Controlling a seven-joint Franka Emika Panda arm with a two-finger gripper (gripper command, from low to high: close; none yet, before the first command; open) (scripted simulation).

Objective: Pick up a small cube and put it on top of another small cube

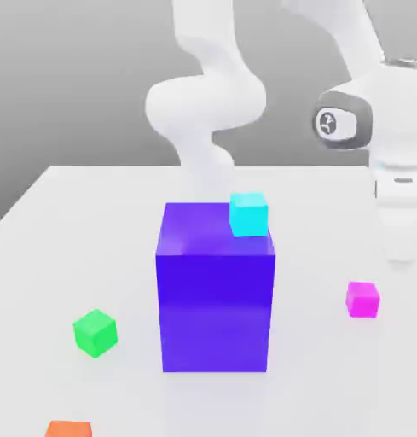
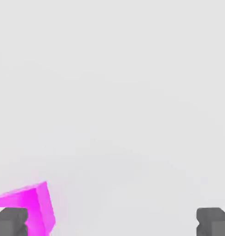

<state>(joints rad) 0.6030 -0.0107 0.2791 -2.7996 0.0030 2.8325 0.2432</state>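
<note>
Item: small magenta cube (image 1: 362, 300). Location: bare on the white counter (image 1: 75, 213), at about 3 o'clock from the big purple-blue block (image 1: 215, 294) in the exterior view, well apart from it.

Item: end effector (image 2: 112, 221). State: open and empty; its two dark fingertips (image 2: 213, 221) stand wide apart. In the hand view the magenta cube sits beside one fingertip, off the midline of the gap, not yet centred. In the exterior view the white hand hangs above and just beyond the cube, at about 1 o'clock from it.

Other items: cyan cube (image 1: 249, 213) on the block's top, near its far corner; green cube (image 1: 95, 332) on the counter at 9 o'clock from the block; orange piece (image 1: 69, 428) at the frame's lower edge.

Step in hand, judged: approach to grasp. Handling note: shift sideways until the cube lies midway between the fingertips, square the fingers to its faces, then descend straight; closing off-centre would likely nudge or spin the cube.
</note>
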